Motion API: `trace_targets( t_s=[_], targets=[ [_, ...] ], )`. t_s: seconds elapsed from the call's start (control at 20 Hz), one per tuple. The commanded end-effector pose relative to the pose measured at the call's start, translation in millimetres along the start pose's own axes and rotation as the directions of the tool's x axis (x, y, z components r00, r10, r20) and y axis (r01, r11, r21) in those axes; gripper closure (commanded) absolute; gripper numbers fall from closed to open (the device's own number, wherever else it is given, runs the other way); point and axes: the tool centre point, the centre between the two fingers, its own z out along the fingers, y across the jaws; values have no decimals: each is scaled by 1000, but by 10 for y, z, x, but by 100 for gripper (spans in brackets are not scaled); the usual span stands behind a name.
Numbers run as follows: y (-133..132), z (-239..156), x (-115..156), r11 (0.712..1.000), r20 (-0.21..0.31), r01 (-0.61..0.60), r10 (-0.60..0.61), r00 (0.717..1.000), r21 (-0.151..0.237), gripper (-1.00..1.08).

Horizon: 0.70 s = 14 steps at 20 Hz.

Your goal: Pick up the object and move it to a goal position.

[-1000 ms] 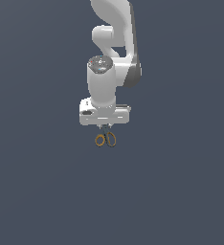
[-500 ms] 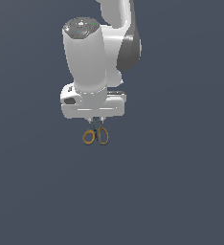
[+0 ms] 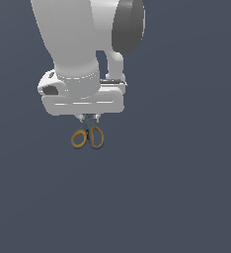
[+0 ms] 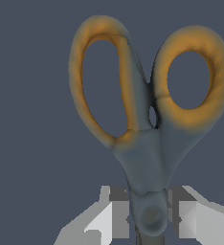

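Observation:
The scissors (image 3: pixel 87 137) have two orange-yellow oval handle loops and a dark grey body. They hang below the white hand of my arm in the exterior view. My gripper (image 3: pixel 89 118) is shut on them near the pivot, with the loops sticking out past the fingertips. In the wrist view the scissors (image 4: pixel 145 124) fill the frame, and my gripper (image 4: pixel 150 215) clamps the grey pivot between its two light grey fingers (image 4: pixel 111 217). The blades are hidden behind the hand.
The background is a plain dark blue-grey surface (image 3: pixel 186 197). The white arm with its dark joint cap (image 3: pixel 128 24) fills the upper part of the exterior view.
The arm and the held scissors have grown much larger in the exterior view, coming nearer to the camera and shifting toward its left. The grip on the scissors is unchanged.

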Motion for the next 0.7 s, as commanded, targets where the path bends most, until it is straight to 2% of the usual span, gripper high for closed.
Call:
trace_targets(
  t_s=[0.0,0.65],
  targets=[
    [36,-112,54,1000,0,0,0,1000,0,108],
    [108,-316,171,1000,1,0,0,1000,0,108]
  ],
)
